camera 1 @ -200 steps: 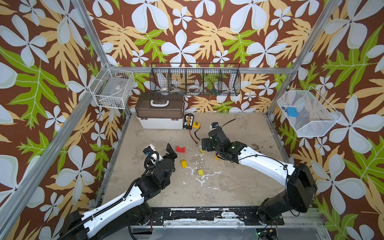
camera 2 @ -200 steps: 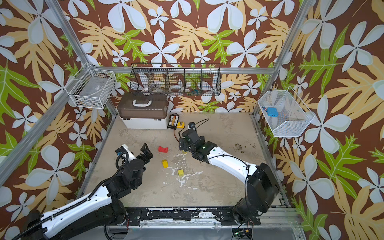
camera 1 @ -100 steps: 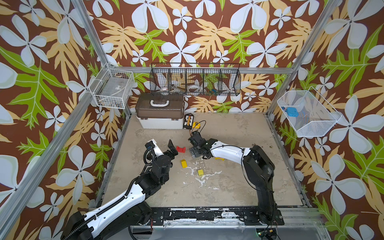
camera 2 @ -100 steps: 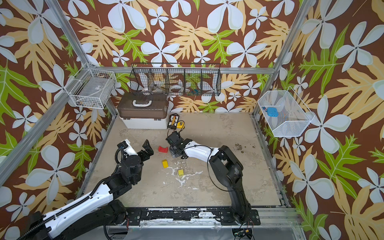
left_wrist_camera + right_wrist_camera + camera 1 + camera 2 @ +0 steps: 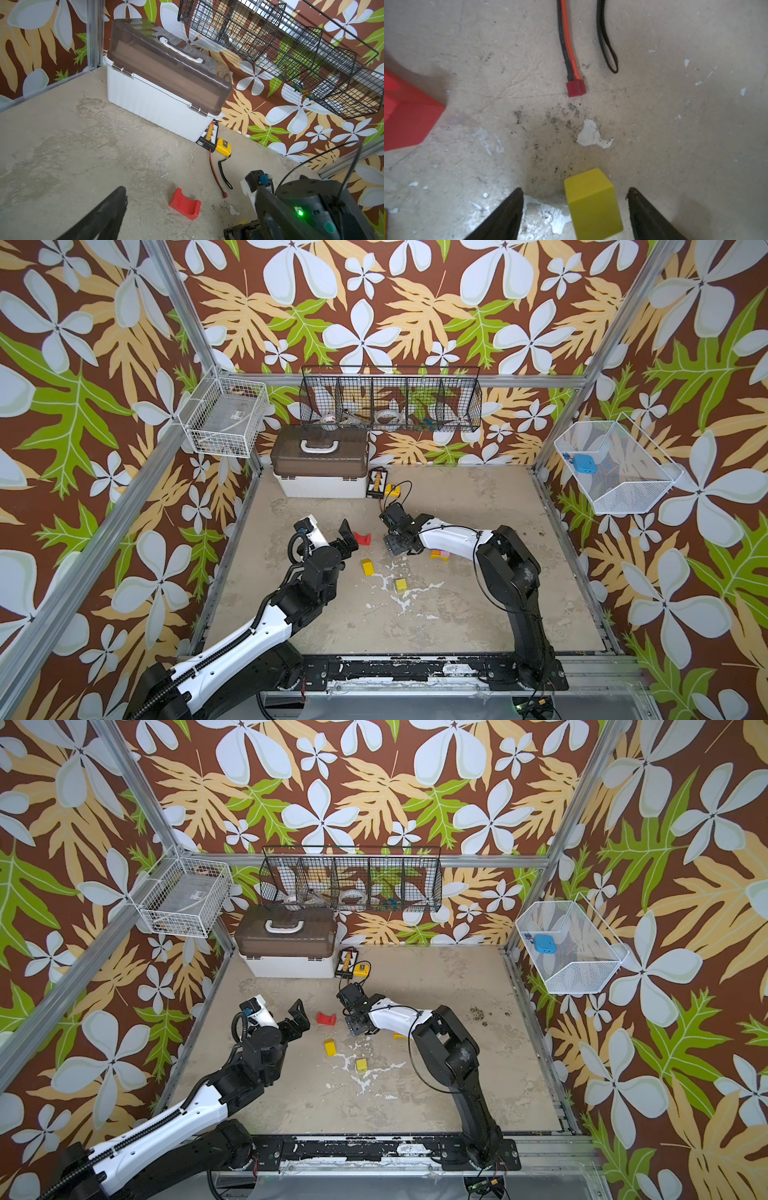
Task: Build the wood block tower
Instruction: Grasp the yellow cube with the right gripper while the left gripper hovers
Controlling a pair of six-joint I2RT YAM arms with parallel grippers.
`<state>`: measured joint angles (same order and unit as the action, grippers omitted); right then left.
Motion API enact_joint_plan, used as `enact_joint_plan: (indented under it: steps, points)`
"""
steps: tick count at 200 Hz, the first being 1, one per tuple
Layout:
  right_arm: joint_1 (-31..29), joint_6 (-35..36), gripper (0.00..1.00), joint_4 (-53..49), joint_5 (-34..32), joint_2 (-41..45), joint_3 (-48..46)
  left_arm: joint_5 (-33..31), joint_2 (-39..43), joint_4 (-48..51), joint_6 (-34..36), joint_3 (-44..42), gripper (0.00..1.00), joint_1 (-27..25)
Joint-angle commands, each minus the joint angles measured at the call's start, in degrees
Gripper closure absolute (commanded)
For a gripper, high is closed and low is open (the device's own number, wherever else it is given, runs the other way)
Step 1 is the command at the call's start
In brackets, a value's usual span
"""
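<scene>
Two black fingers (image 5: 508, 214) of the right end effector (image 5: 575, 189) stand on both sides of a yellow cube (image 5: 591, 203), with a gap on each side, so this end effector is released and grasps nothing. The cube rests on the desk (image 5: 467, 62). Beyond the fingertips lie a red plug (image 5: 576, 88) on a red-black cable and a black strap loop (image 5: 609, 52).

In both top views this end effector is low over the middle of the desk. Its white arm (image 5: 449, 533) passes over a small group of orange, pink and yellow blocks (image 5: 439, 554); I cannot tell if they are stacked.

Also released is the left end effector (image 5: 349, 537), its fingers wide apart with nothing between them. It is near the red arch (image 5: 363, 539), which lies on the desk untouched. Two more yellow blocks (image 5: 367, 567) (image 5: 401, 584) lie apart from each other, nearer to the front edge.

At the back wall stands a white toolbox (image 5: 320, 485) with a brown lid, and a yellow tape measure (image 5: 392, 489) lies near it.
</scene>
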<state>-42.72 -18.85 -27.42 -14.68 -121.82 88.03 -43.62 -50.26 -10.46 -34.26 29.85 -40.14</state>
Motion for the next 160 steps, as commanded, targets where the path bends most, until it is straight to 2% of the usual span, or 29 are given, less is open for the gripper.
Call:
enact_joint_plan:
  steps: [1, 51, 79, 106, 160]
  points:
    - [0.42, 0.17, 0.28, -0.20, 2.04, -0.09, -0.13, 0.27, -0.18, -0.61, 0.51, 0.06, 0.03, 0.19]
    - [0.36, 0.13, 0.51, 0.12, 3.77, 0.29, -0.39, 1.25, -0.36, -1.06, 0.69, 0.04, 0.03, 0.17]
    - [0.42, -0.36, 0.60, -1.12, 1.64, -0.32, -0.10, 1.06, -0.23, -1.21, 1.04, 0.12, 0.04, 0.16]
    - [0.40, -0.76, 0.65, -1.86, 0.23, -1.26, 0.70, 1.26, -0.52, -1.71, 1.01, -0.31, 0.04, 0.15]
    - [0.19, -1.72, 0.81, -1.55, 0.41, 1.28, -0.14, 2.77, -1.19, -2.10, 1.43, -0.04, 0.04, 0.15]
